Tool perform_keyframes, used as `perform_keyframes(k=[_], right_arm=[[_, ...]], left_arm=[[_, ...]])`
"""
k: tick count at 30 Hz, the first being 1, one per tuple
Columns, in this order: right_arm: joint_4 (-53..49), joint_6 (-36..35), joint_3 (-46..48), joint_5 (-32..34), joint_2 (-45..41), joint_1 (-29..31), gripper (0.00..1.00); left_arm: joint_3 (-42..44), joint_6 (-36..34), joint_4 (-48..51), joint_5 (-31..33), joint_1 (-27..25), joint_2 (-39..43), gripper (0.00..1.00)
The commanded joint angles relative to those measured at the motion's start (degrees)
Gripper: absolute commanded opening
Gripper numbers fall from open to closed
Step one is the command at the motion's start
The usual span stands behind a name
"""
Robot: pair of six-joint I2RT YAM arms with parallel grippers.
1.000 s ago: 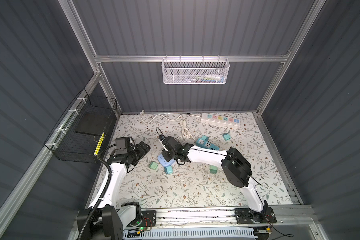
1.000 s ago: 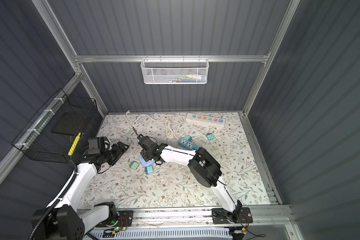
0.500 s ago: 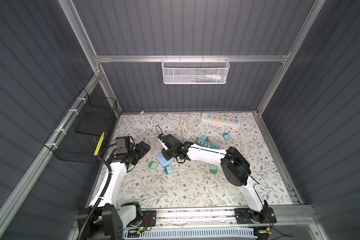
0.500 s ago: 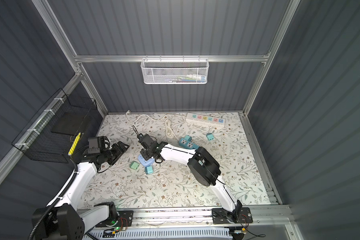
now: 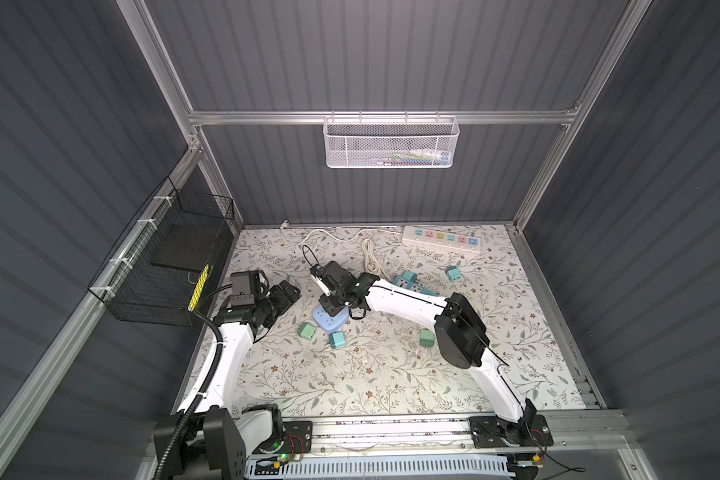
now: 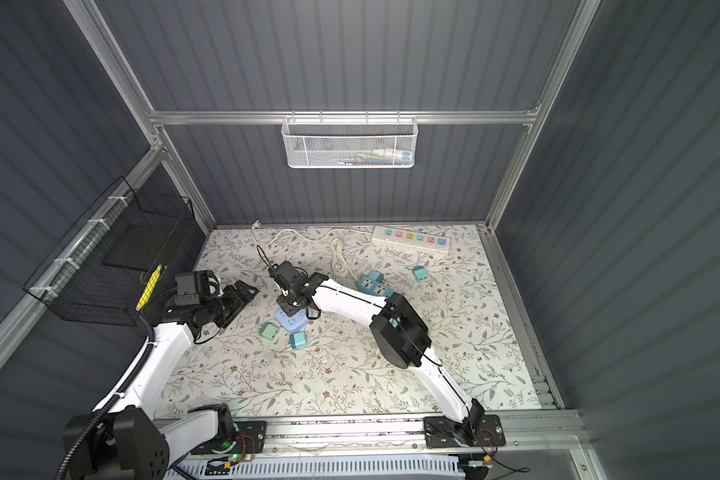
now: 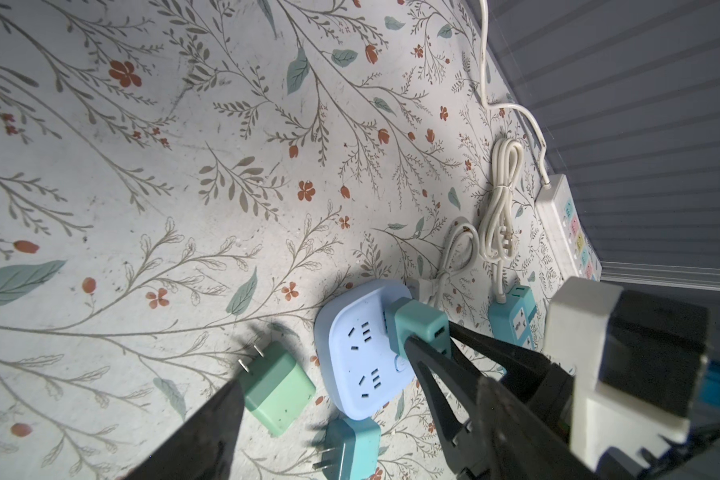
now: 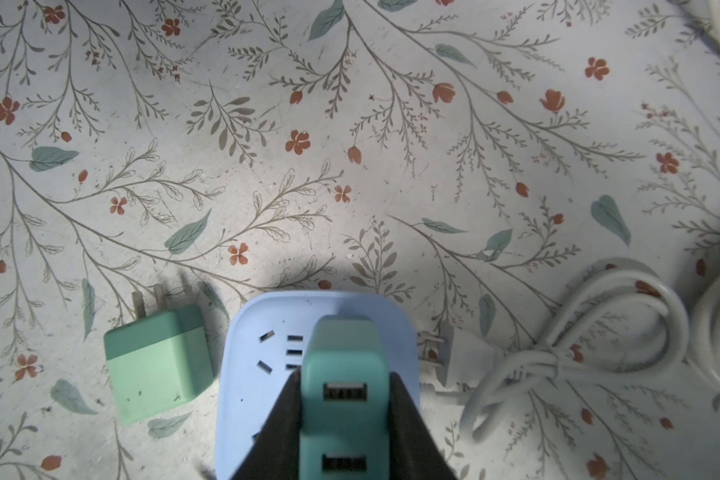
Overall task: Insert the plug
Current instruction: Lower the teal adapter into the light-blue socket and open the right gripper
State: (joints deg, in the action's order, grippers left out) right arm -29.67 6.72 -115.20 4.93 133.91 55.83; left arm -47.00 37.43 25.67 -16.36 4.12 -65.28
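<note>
My right gripper (image 8: 345, 376) is shut on a teal plug (image 8: 344, 353) with two USB ports facing the wrist camera. The plug's front end sits against the top face of the light blue socket block (image 8: 250, 361); its prongs are hidden. The left wrist view shows the same plug (image 7: 418, 320) at the far edge of the block (image 7: 358, 353). In both top views the right gripper (image 5: 331, 305) (image 6: 289, 305) hangs over the block (image 5: 328, 324). My left gripper (image 5: 287, 293) is open and holds nothing, left of the block.
A mint green charger (image 8: 159, 365) lies beside the block, a teal charger (image 7: 354, 449) in front of it. A white corded plug (image 8: 462, 357) touches the block's other side. Further back lie a teal power strip (image 5: 412, 284), a coiled cable (image 5: 368, 257) and a white strip (image 5: 441, 240).
The right gripper has shifted a little to the left with the plug, over the blue block. The left arm has not moved.
</note>
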Motion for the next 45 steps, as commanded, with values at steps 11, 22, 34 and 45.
perform_keyframes(k=[11,22,34,45], right_arm=[[-10.1,-0.4,0.8,2.5,-3.0,-2.3,0.0],[-3.0,-0.5,5.7,3.4,-5.8,-2.5,0.0],[-5.6,-3.2,10.7,-3.2,-2.8,-4.0,0.0],[-5.5,-3.4,16.5,-2.9,-2.3,-3.7,0.0]], left_arm=[[-1.2,-1.5,0.1,-1.0,0.4,-0.7,0.89],[-0.8,-1.5,-0.5,-1.2,0.4,-0.9,0.88],[-0.5,-1.5,-1.7,-2.1,0.4,-1.5,0.88],[-0.7,-1.5,-2.0,-2.1,0.4,-2.0,0.88]])
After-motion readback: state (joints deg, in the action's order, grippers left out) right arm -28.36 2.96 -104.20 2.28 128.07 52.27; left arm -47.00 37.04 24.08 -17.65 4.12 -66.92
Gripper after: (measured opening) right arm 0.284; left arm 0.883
